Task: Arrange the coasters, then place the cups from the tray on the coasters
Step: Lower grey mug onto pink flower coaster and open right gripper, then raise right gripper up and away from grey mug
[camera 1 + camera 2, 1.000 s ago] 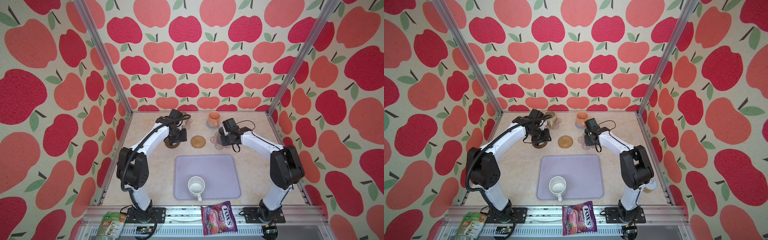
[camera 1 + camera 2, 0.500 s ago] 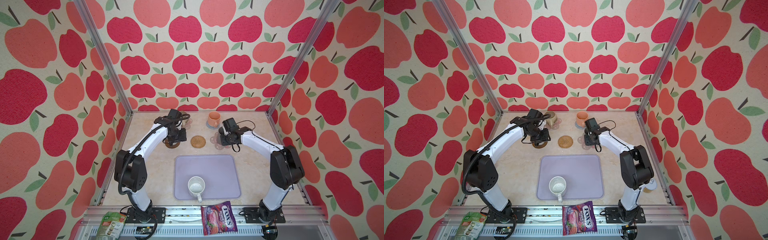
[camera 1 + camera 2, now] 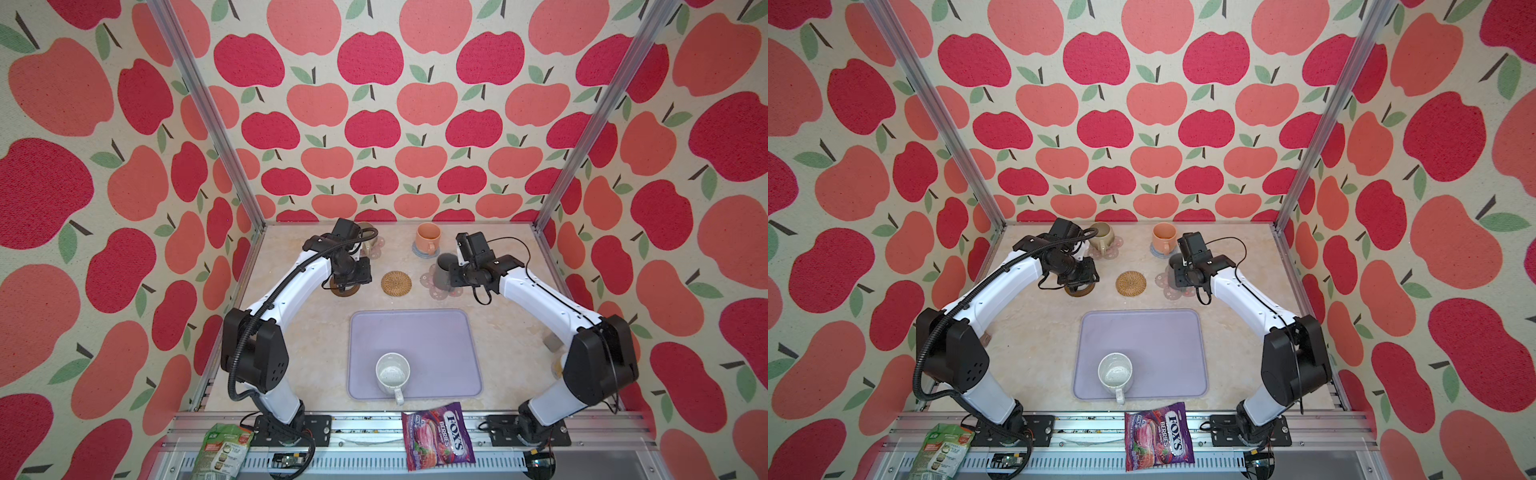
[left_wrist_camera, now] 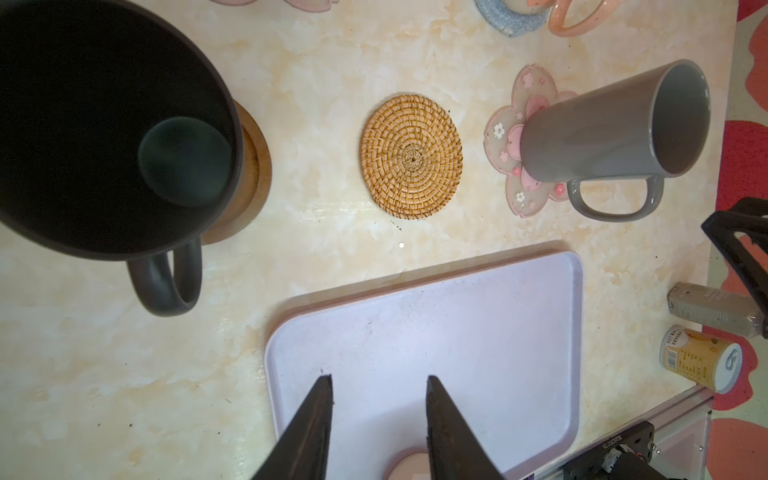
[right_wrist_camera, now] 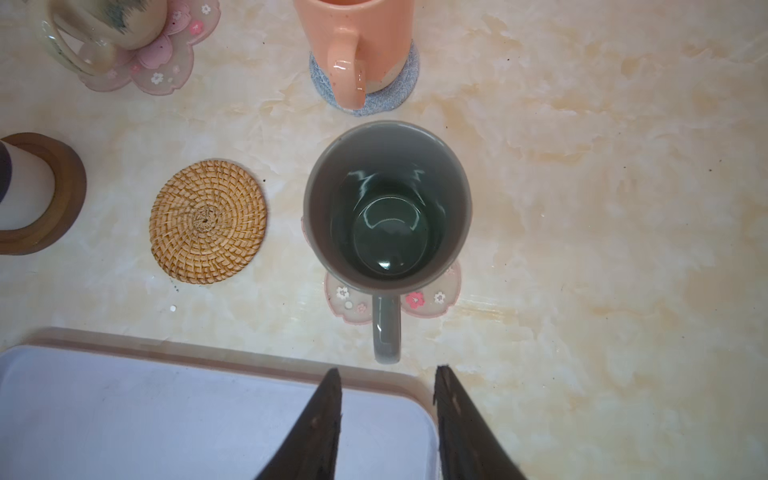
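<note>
Grey mug [image 5: 386, 199] upright, handle toward tray [image 5: 124, 415]

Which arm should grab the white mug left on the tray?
Probably the left. The speckled white mug sits in the left half of the lavender tray, and the open left hand points toward it. The right hand is open too, but hangs by the grey mug, farther across.

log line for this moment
left gripper open | right gripper open | grey mug on pink coaster | white mug on tray | rattan coaster bare
</note>
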Controlling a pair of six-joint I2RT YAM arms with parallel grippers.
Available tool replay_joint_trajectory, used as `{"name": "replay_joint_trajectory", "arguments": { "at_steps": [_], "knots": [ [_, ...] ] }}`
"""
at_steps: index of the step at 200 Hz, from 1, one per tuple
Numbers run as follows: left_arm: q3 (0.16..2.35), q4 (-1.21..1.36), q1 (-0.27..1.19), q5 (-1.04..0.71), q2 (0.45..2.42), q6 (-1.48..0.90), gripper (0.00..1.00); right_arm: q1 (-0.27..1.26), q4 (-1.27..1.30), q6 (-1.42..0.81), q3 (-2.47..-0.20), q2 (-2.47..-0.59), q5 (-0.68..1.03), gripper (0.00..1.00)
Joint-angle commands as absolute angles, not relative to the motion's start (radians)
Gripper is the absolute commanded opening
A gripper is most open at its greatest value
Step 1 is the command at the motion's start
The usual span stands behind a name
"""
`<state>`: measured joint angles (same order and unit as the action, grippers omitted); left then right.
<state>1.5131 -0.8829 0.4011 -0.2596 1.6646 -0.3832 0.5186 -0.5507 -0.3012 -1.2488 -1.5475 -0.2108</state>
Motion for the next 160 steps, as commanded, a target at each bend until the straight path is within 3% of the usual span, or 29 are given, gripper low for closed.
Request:
{"name": "replay_joint_trajectory", "arguments": {
  "at_steps": [1,107,160],
  "knots": [
    [1.495,-0.915,0.417,-0.244,1.627,-0.401,0.4,0.518,-0.605,-0.331,-1.206,-1.47,-0.254,0.42],
    [1.411,-0.963,0.548,-0.125,1.492,-0.468,0.41,0.524,-0.723,-0.406,-1.047,-1.171,-0.384,0.45],
    [1.318,-0.968,0.637,-0.051,1.39,-0.555,0.41,0.545,-0.738,-0.428,-0.992,-1.088,-0.333,0.46]
  ]
}}
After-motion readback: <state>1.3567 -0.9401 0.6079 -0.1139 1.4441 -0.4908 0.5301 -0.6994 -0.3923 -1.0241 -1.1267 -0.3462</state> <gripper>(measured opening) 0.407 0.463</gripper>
